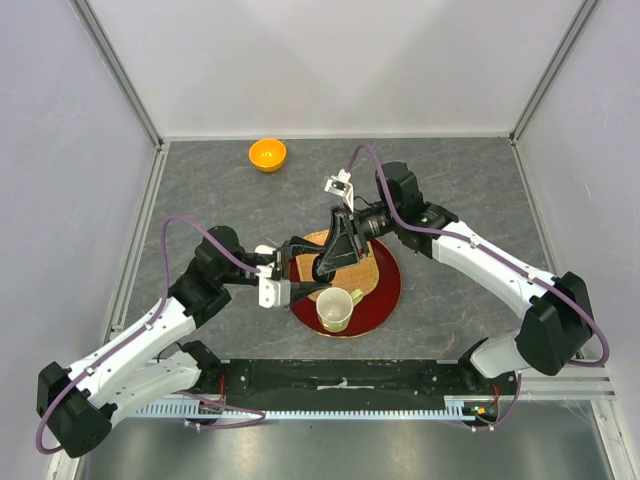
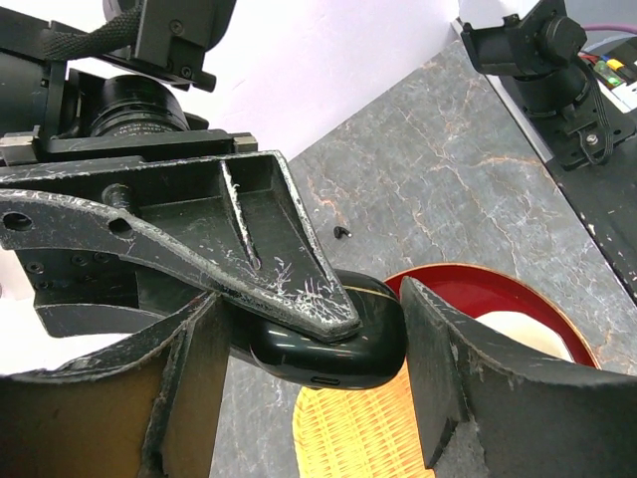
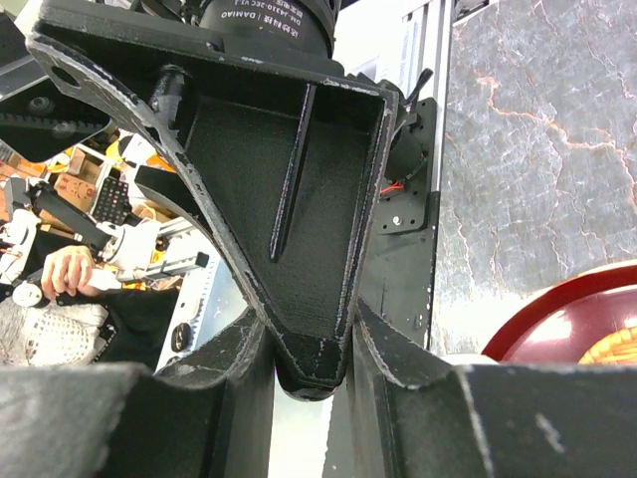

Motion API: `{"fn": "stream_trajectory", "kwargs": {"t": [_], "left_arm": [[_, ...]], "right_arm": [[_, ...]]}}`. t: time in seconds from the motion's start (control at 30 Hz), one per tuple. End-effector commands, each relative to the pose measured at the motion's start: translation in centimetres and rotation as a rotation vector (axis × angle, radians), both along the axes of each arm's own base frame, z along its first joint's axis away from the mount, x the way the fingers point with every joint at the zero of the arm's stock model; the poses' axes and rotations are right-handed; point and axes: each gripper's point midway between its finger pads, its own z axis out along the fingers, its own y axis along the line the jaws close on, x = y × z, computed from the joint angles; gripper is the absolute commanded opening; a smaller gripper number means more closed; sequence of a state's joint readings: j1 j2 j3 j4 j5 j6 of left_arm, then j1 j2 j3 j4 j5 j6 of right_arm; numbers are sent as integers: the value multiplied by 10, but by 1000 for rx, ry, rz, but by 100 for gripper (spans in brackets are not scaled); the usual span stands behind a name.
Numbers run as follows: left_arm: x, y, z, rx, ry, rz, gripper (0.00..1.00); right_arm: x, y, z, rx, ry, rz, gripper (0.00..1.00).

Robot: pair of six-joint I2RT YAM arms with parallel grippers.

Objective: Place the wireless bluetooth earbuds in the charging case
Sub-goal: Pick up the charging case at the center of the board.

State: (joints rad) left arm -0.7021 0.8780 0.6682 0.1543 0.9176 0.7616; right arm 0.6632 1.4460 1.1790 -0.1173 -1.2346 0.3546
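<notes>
While the right gripper [image 3: 309, 339] pinches the black charging case [image 2: 333, 357], the left gripper [image 2: 311, 334] straddles it, jaws partly open

Your overhead camera looks down from behind the arms [image 1: 150, 335] across the whole surface [image 1: 450, 190]. Wrist cameras sit close behind the left end effector [image 2: 311, 294] and right end effector [image 3: 311, 334], facing each other, both showing the charging case [image 2: 328, 358] and red plate [image 2: 478, 279].
</notes>
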Motion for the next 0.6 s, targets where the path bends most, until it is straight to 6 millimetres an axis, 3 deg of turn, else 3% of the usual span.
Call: {"fn": "stream_trajectory", "kwargs": {"t": [0.0, 0.07, 0.13, 0.3, 0.57], "left_arm": [[-10, -2, -27, 59, 114, -36, 22], [-9, -2, -26, 58, 113, -31, 8], [-9, -2, -26, 57, 110, -30, 2], [-3, -1, -25, 48, 114, 5, 2], [9, 6, -19, -45, 83, 116, 2]], "right_arm": [[-8, 1, 44, 140, -114, 38, 0], [-9, 2, 45, 142, -104, 40, 3], [-9, 2, 45, 144, -103, 33, 10], [-4, 4, 45, 142, -99, -14, 37], [9, 6, 44, 137, -125, -134, 54]]}}
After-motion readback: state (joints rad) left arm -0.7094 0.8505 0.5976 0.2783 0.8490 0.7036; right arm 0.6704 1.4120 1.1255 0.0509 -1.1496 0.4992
